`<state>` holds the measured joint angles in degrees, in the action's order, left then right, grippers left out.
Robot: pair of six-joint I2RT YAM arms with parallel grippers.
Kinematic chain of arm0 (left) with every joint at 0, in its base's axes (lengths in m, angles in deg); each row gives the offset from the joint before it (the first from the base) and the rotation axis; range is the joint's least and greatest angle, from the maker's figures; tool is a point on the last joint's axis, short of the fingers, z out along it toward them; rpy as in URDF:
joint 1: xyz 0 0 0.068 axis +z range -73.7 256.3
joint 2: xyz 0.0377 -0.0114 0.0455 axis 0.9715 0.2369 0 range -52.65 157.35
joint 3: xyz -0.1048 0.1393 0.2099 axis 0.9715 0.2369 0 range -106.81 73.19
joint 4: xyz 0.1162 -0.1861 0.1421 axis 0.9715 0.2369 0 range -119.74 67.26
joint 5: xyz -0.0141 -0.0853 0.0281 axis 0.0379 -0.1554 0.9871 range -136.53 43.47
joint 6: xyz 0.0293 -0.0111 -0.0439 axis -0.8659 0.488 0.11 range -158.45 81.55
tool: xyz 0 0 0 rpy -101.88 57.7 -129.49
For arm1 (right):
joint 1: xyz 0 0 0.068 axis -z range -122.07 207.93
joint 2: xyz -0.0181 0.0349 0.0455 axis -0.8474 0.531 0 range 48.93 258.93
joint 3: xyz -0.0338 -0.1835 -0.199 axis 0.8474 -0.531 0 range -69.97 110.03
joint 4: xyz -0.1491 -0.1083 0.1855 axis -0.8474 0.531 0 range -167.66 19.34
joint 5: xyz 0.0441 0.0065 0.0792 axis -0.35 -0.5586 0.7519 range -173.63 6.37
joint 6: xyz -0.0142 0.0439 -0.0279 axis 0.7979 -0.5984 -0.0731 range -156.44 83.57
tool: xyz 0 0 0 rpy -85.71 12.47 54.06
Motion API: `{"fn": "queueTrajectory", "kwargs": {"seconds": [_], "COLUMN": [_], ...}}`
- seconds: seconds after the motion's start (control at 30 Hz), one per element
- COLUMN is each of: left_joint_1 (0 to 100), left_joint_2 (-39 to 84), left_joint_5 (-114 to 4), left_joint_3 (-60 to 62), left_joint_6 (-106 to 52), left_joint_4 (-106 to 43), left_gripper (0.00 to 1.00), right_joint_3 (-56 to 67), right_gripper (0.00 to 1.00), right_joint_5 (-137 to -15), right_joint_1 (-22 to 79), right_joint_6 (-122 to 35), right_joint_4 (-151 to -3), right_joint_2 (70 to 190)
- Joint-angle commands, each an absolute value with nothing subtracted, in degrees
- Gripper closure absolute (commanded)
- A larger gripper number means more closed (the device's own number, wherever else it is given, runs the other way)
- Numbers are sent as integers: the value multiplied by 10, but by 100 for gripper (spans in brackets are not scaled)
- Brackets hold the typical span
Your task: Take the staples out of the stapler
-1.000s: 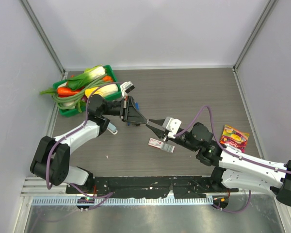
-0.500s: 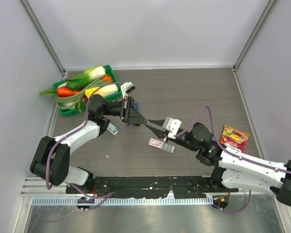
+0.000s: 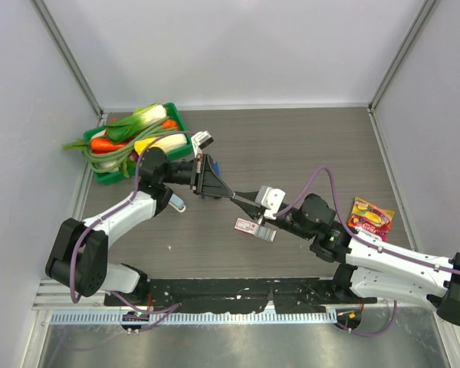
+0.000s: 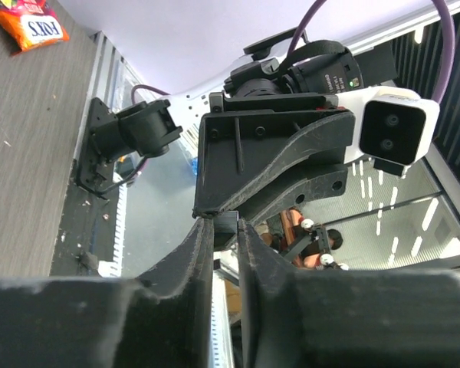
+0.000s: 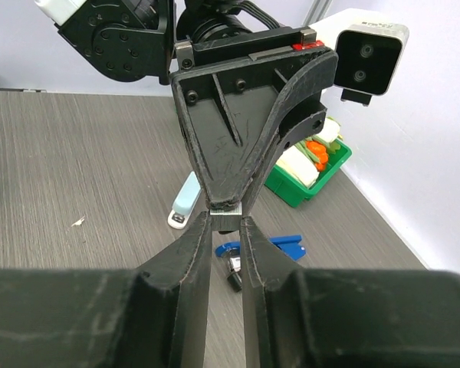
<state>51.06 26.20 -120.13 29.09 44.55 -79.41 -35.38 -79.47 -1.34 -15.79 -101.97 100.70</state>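
Note:
My left gripper [image 3: 231,195] and right gripper [image 3: 238,198] meet tip to tip above the table's middle. In the right wrist view a short silvery strip of staples [image 5: 227,219] sits between the right gripper's [image 5: 227,224] fingertips, and the left gripper's [image 5: 228,205] closed tips pinch its upper edge. In the left wrist view my left gripper [image 4: 221,227] holds a small dark block at its tips. The dark-blue stapler [image 5: 286,245] lies opened on the table below, its silvery rail showing. In the top view it [image 3: 202,194] is mostly hidden under the left gripper.
A pale-blue stapler [image 3: 176,203] lies left of the grippers, also in the right wrist view [image 5: 185,199]. A pink-and-white box [image 3: 254,228] lies under the right arm. A green basket [image 3: 107,175] of vegetables stands at far left. A snack packet [image 3: 370,217] lies at right.

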Motion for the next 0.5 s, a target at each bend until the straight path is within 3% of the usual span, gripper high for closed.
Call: {"fn": "queueTrajectory", "kwargs": {"seconds": [0.0, 0.2, 0.47], "left_joint_1": [505, 511, 555], "left_joint_2": [248, 238, 236], "left_joint_5": [-1219, -1213, -1152], "left_joint_3": [286, 229, 99], "left_joint_6": [404, 270, 22], "left_joint_4": [-764, -573, -212], "left_gripper": [59, 31, 18], "right_joint_3": [-322, -308, -288], "right_gripper": [93, 96, 94], "right_joint_5": [-799, -804, -844], "right_joint_1": [-15, -14, -15], "right_joint_6": [-162, -168, -221], "right_joint_4": [-1048, -975, -807], "right_joint_2": [992, 981, 986]}}
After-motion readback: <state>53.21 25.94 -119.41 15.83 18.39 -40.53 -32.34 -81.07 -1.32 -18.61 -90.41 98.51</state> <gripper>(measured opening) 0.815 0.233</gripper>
